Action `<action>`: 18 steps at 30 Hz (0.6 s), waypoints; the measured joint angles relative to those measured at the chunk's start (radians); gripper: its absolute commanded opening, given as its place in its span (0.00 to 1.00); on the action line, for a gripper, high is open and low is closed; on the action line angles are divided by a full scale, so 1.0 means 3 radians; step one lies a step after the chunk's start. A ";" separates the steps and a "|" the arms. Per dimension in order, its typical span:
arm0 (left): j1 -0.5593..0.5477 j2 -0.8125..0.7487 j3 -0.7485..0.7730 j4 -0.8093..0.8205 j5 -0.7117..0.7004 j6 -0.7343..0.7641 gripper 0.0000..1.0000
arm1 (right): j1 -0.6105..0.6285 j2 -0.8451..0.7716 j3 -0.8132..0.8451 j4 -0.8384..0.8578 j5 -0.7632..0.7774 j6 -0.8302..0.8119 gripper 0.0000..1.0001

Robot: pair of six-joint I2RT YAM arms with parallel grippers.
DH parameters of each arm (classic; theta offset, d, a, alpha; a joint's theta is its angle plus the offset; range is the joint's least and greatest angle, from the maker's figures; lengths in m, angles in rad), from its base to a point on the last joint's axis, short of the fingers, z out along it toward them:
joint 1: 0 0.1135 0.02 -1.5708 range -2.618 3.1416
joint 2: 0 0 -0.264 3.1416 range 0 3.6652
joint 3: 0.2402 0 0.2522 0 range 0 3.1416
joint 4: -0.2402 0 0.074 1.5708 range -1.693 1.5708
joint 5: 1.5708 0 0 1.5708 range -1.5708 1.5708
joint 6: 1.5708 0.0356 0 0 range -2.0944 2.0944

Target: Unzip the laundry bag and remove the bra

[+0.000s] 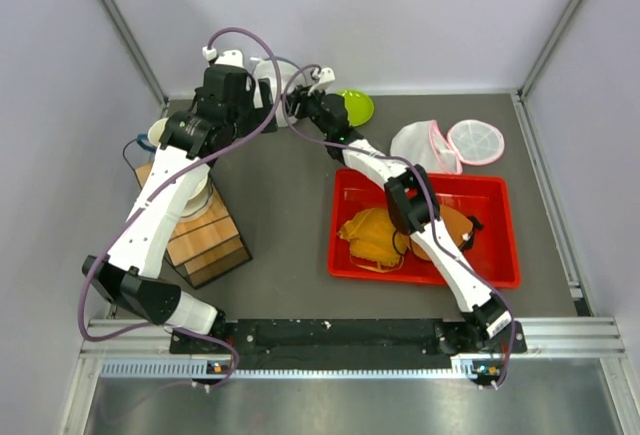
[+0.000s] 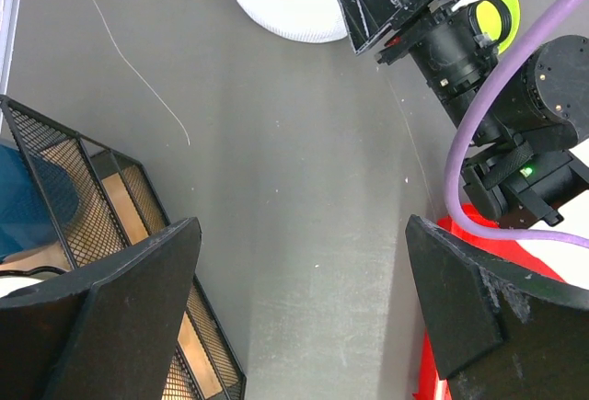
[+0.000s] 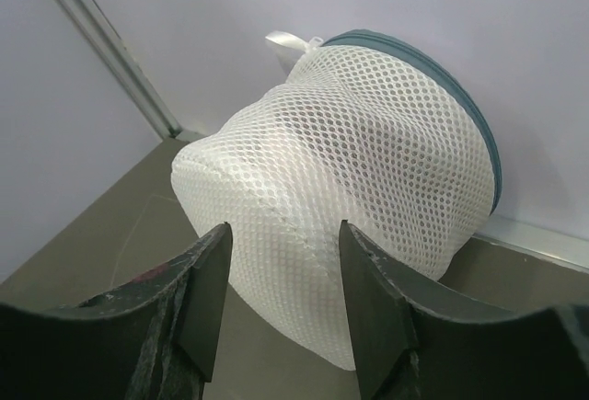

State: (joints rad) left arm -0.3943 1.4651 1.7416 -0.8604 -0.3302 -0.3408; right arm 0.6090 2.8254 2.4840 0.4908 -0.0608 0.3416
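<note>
The laundry bag [image 3: 359, 161] is a white mesh dome with a teal zipper rim and a white loop on top. It stands at the back of the table against the wall [image 1: 270, 73]. My right gripper [image 3: 283, 234] is open, its fingers either side of the bag's near lower bulge, apart from the mesh. My left gripper [image 2: 302, 234] is open and empty above bare grey table. The bag's edge [image 2: 285, 5] and the right gripper [image 2: 414, 14] show at the top of the left wrist view. The bra is hidden.
A red tray [image 1: 500, 195] holds an orange garment [image 1: 375, 235]. A pink-trimmed mesh bag [image 1: 440, 145] lies open at the back right. A green bowl [image 1: 357, 105] sits behind the right arm. A wire rack with wooden boxes [image 2: 101, 216] stands left.
</note>
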 measured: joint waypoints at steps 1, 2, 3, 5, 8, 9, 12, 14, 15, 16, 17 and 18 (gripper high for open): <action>0.0003 0.0000 -0.0004 0.0003 0.0000 -0.0001 0.99 | 0.0005 0.0000 0.0000 -0.0001 0.0011 -0.0001 0.44; 0.0004 0.0000 -0.0008 0.0003 0.0000 -0.0001 0.99 | 0.0009 0.0000 0.0000 -0.0003 0.0023 -0.0004 0.30; 0.0004 0.0000 -0.0011 0.0003 0.0000 -0.0001 0.99 | 0.0011 0.0000 -0.0001 -0.0003 0.0033 -0.0004 0.22; 0.0013 0.0000 -0.0029 0.0005 -0.0003 -0.0001 0.99 | 0.0011 0.0000 -0.0001 -0.0004 0.0057 -0.0018 0.10; 0.0028 0.0000 -0.0069 0.0014 -0.0001 -0.0001 0.99 | 0.0011 0.0000 -0.0004 -0.0001 0.0090 -0.0029 0.00; 0.0036 0.0000 -0.0088 0.0018 -0.0001 0.0000 0.99 | 0.0011 0.0000 -0.0015 0.0008 0.0102 -0.0029 0.00; 0.0055 -0.0001 -0.0120 0.0022 0.0001 -0.0001 0.99 | 0.0011 -0.0029 -0.0151 0.0106 0.0106 -0.0031 0.00; 0.0070 -0.0001 -0.0122 0.0024 0.0011 -0.0001 0.99 | 0.0011 -0.0108 -0.0341 0.0163 0.0106 -0.0028 0.00; 0.0076 -0.0001 -0.0122 0.0028 0.0019 -0.0001 0.99 | 0.0011 -0.0165 -0.0435 0.0160 0.0103 -0.0028 0.00; 0.0088 -0.0001 -0.0122 0.0031 0.0033 -0.0001 0.99 | 0.0011 -0.0228 -0.0525 0.0153 0.0086 -0.0037 0.00; 0.0094 0.0000 -0.0122 0.0034 0.0046 -0.0001 0.99 | 0.0011 -0.0309 -0.0629 0.0141 0.0057 -0.0058 0.00; 0.0109 0.0001 -0.0121 0.0036 0.0074 0.0001 0.99 | 0.0011 -0.0422 -0.0765 0.0114 0.0022 -0.0083 0.00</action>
State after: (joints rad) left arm -0.3614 1.4654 1.7054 -0.8497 -0.3080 -0.3405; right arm 0.6125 2.6987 2.2543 0.5251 -0.0544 0.3168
